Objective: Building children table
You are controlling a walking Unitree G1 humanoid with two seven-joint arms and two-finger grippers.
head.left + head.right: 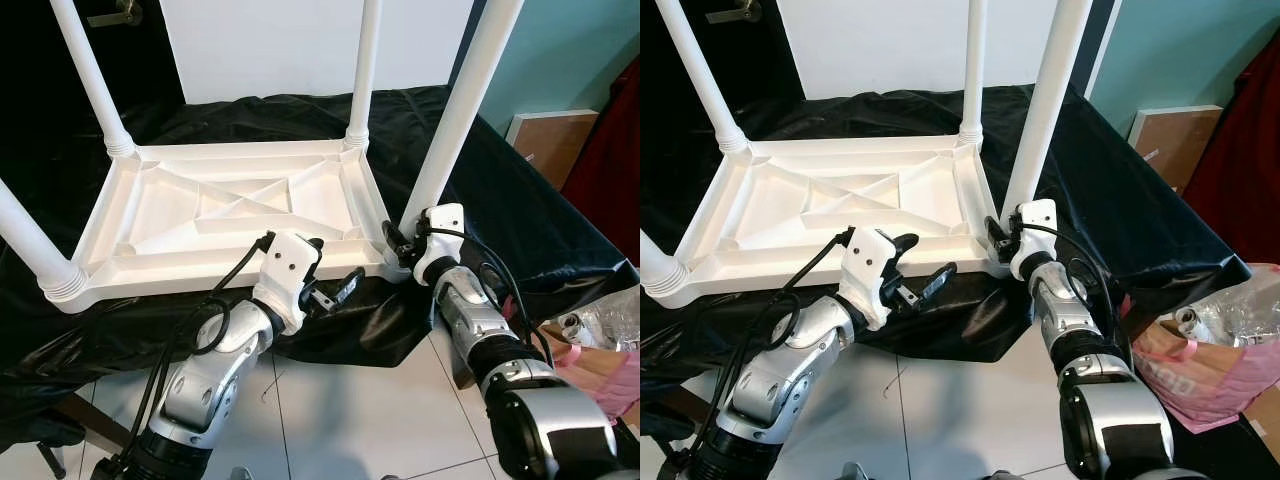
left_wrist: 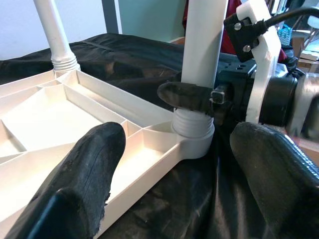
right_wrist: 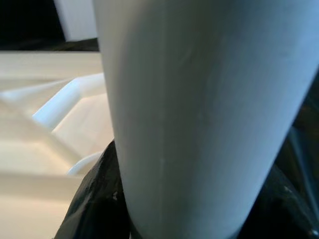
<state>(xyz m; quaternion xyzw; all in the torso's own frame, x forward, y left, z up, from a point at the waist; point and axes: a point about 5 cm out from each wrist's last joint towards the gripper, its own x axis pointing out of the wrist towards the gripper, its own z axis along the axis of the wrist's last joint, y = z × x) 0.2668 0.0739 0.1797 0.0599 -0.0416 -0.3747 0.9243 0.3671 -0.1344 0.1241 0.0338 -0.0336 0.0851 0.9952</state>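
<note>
R claw [image 1: 400, 243] clamped on table leg [image 1: 455, 120] at corner; L claw [image 1: 335, 290] apart by tabletop [image 1: 220, 215] edge

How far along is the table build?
Done: the tabletop lies upside down on the black cloth with all four legs standing in its corners. In hand: the right gripper is shut on the near right leg at its threaded base, probably screwing it tight. The left gripper hovers open beside that corner. Left: finish tightening, then flip the table upright.
</note>
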